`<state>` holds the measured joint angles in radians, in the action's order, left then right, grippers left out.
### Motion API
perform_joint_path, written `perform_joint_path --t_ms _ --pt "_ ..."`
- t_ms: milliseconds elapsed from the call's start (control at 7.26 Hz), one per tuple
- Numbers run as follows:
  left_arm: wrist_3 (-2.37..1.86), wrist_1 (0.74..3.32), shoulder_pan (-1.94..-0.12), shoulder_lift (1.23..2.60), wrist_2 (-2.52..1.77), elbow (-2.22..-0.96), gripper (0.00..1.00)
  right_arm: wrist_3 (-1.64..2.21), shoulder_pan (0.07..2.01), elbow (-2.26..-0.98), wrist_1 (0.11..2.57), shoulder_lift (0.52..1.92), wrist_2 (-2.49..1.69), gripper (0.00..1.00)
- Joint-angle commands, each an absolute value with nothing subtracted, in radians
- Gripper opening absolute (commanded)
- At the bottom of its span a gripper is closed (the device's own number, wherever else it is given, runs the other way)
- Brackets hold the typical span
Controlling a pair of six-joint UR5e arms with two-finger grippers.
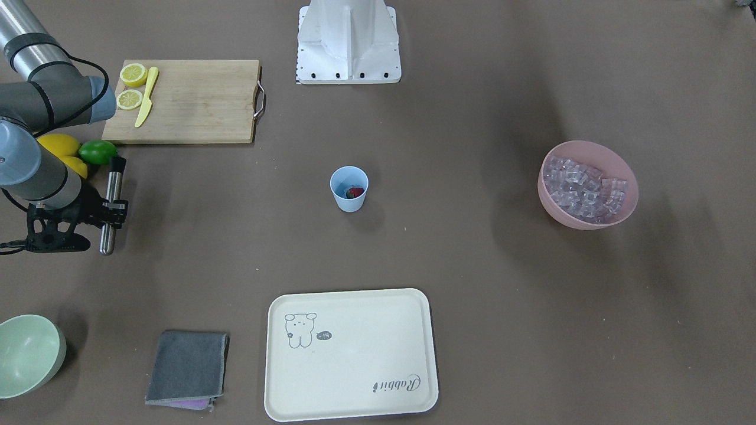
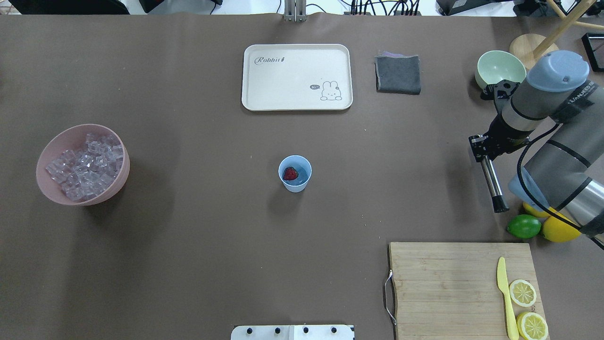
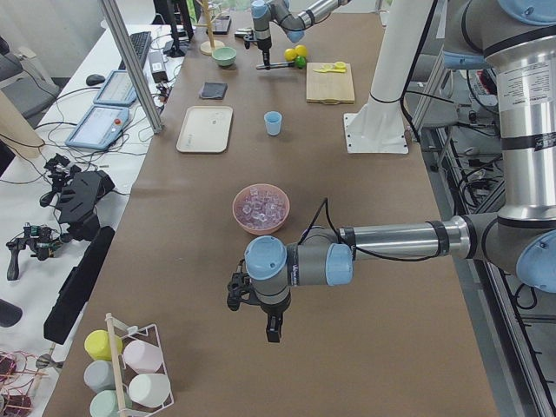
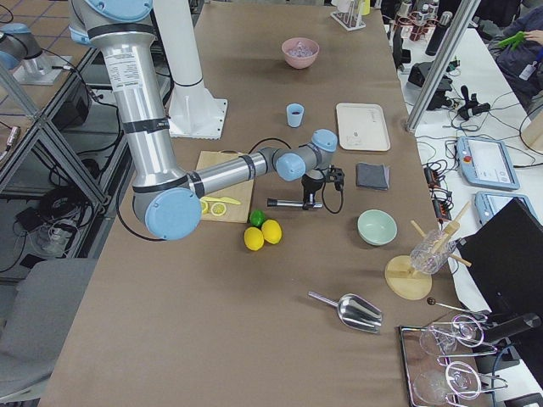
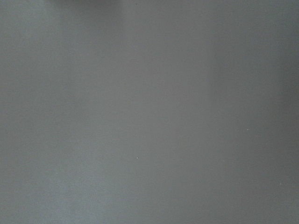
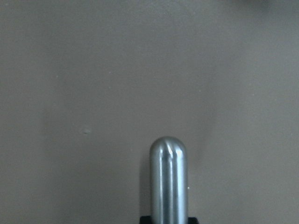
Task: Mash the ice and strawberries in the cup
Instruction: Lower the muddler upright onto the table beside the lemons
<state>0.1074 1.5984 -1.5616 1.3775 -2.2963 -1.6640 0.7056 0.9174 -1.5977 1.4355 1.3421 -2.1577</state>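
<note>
The cup point(image 2: 295, 182) stands upright at the middle of the tabletop point(image 2: 188, 236), with the strawberry point(image 2: 290, 174) in its bottom. I judge it is centred so either arm can reach. The ice point(image 2: 87, 165) sits in the pink bowl point(image 2: 89, 200), well apart. My right hand point(image 2: 482, 150) is clamped on the muddler point(image 2: 493, 184), held level for carrying. The left hand point(image 3: 273, 333) hangs near that bowl; I cannot tell its opening.

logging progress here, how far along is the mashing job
Done: the strawberry sits in the cup. The only ice I can make out is in the pink bowl.
In hand: the right hand grips a metal muddler, level, well away from the cup.
Left: possibly adding ice, then all the mashing.
</note>
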Motion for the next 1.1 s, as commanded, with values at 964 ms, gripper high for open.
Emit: perform_joint_path --t_ms 964 --pt "0.107 1.597 -1.562 1.378 -2.295 -1.663 0.99 0.706 0.907 -1.58 1.425 1.339 -2.149 0.0"
